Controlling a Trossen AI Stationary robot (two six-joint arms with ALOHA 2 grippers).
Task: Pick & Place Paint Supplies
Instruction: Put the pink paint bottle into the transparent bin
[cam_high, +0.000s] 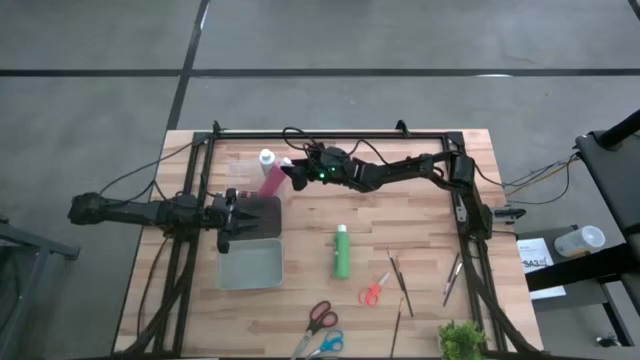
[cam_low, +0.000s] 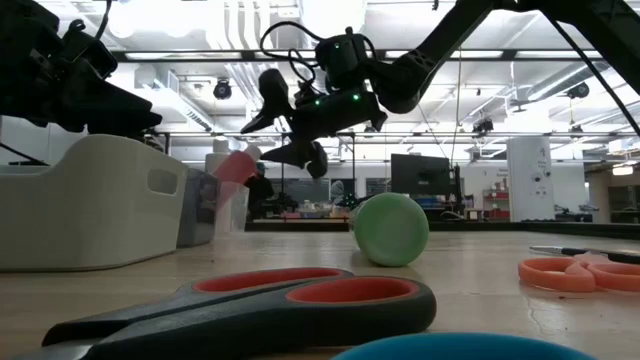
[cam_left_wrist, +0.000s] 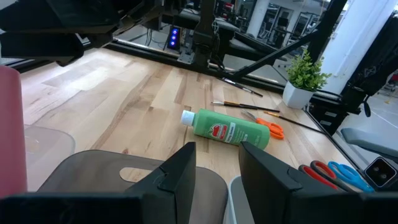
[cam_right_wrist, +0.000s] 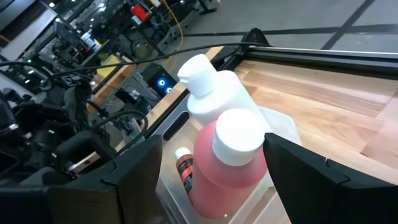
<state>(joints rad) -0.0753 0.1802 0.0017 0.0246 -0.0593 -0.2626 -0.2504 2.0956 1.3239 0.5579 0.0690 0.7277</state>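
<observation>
A red paint bottle (cam_high: 272, 180) (cam_right_wrist: 224, 168) with a white cap stands tilted, its lower end down in a clear bin behind a grey one. A white bottle (cam_high: 267, 158) (cam_right_wrist: 211, 87) stands upright just beyond it. My right gripper (cam_high: 297, 172) (cam_low: 285, 125) hovers open beside the red bottle's cap, its fingers on either side without touching it. A green bottle (cam_high: 342, 252) (cam_left_wrist: 230, 129) lies on its side mid-table. Thin brushes (cam_high: 396, 268) (cam_high: 451, 279) lie to its right. My left gripper (cam_high: 232, 215) (cam_left_wrist: 217, 168) waits open over the bins.
A light bin (cam_high: 250, 265) sits next to the grey one, nearer the front edge. Orange scissors (cam_high: 375, 290), red scissors (cam_high: 320, 318) and blue scissors (cam_high: 327, 345) lie near the front. A small plant (cam_high: 460, 340) stands at the front right. A black frame (cam_high: 330, 133) borders the table.
</observation>
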